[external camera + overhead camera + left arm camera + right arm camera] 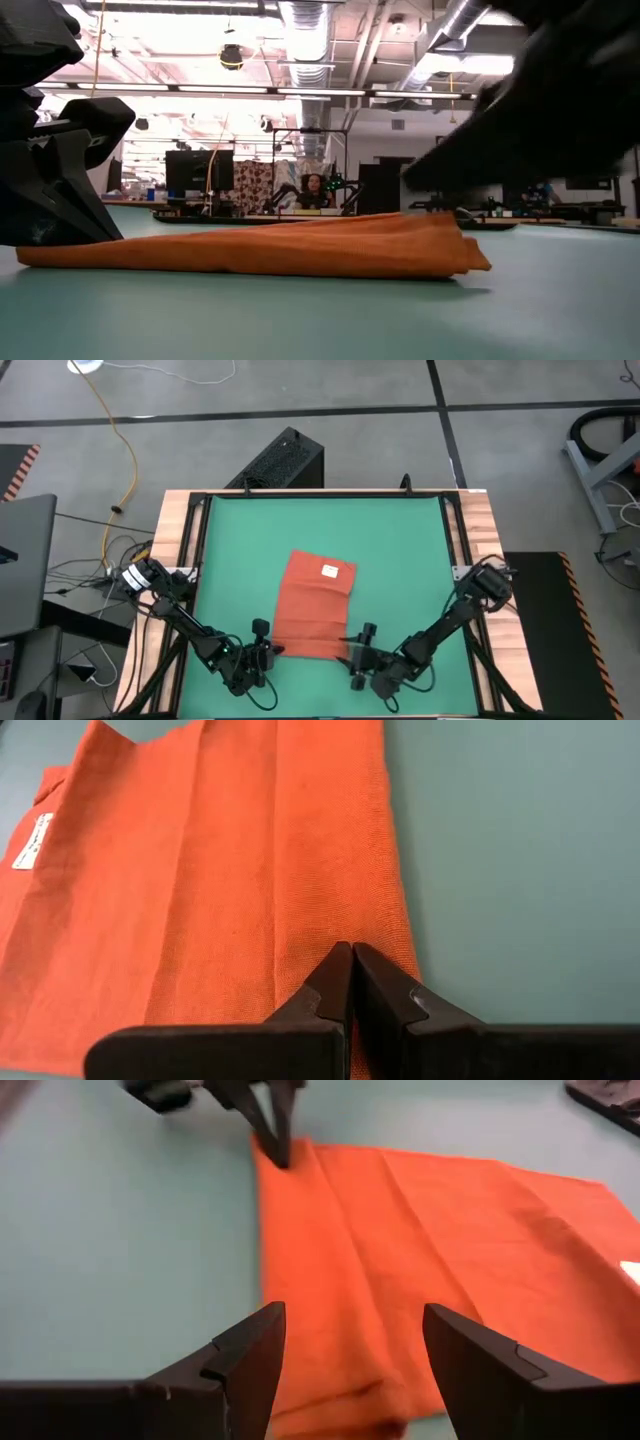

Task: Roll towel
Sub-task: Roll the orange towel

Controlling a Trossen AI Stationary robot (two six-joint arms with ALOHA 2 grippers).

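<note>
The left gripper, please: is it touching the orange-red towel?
Touching. The left wrist view shows the left gripper shut, its tips on the towel at its near edge.

Both arms reach low into the frame's bottom centre from opposite sides. The left gripper has its fingers pressed together; the right gripper holds its fingers spread wide apart.

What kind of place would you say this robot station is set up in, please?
Probably a robotics lab or industrial workshop. The low view shows exposed ceiling ducts and other robot stations behind. From above, a wood-edged table with a green mat stands on concrete floor, cables trailing.
</note>
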